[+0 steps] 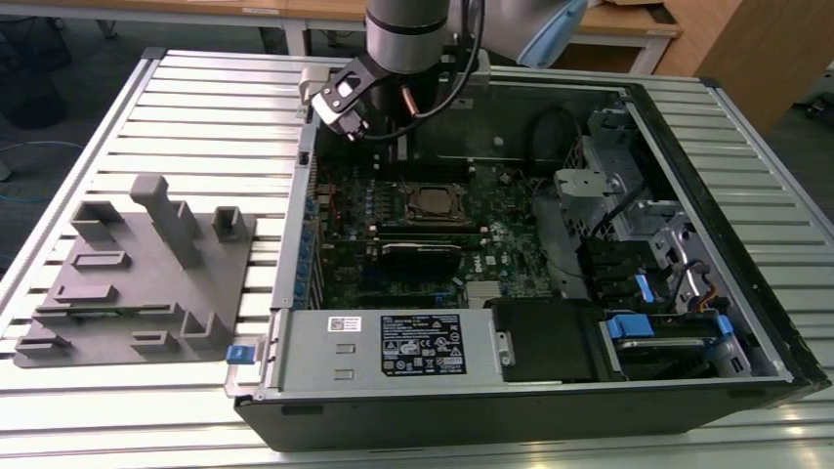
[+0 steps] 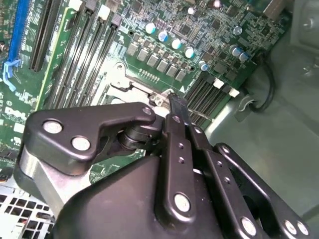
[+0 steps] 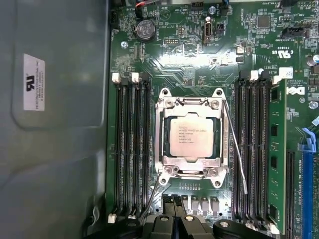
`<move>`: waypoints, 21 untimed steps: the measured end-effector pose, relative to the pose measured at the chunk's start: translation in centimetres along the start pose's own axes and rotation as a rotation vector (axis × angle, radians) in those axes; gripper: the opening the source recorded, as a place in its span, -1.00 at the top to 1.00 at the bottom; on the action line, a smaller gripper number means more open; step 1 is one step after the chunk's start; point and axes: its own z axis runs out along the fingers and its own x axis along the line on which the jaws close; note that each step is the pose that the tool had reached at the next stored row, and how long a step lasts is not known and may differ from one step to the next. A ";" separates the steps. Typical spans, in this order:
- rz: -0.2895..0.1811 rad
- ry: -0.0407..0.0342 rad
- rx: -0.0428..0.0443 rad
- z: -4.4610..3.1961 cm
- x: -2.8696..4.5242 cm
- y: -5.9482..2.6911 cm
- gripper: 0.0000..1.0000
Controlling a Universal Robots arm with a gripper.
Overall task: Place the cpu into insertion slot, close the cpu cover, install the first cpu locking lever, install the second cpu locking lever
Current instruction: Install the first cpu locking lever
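In the exterior view, your arm (image 1: 404,39) stands near upright over the open computer case (image 1: 521,401) on the worktop (image 1: 195,107), wrist close above the insertion slot (image 1: 437,202).

In the second wrist view, the claw (image 2: 178,105) is clenched, its fingers pressed together with nothing between them, tip just beside the socket corner.

In the first wrist view, the cpu (image 3: 188,137) sits in the slot under the lowered cpu cover (image 3: 162,134). One locking lever (image 3: 237,154) and the other locking lever (image 3: 152,196) look unlatched. They are thin, springy, slippery wire, so I judge you should push near the free end. Treat the chip as fragile.
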 end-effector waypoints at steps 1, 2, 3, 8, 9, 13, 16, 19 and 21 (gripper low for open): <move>0.000 -0.0001 -0.0012 -0.01 0.00 -0.12 0.80; 0.000 -0.0002 -0.0024 -0.01 -0.01 -0.29 0.80; 0.000 -0.0002 -0.0035 -0.02 -0.01 -0.47 0.80; -0.001 -0.0002 -0.0074 -0.03 -0.04 -1.18 0.80; -0.001 0.0006 -0.0082 -0.03 -0.03 -1.25 0.80; 0.000 0.0297 -0.0090 -0.03 -0.04 -1.31 0.80; 0.000 0.0507 -0.0095 -0.04 -0.10 -1.40 0.80; 0.000 0.0509 -0.0099 -0.03 -0.12 -1.62 0.80; 0.000 0.0508 -0.0100 -0.03 -0.12 -1.85 0.80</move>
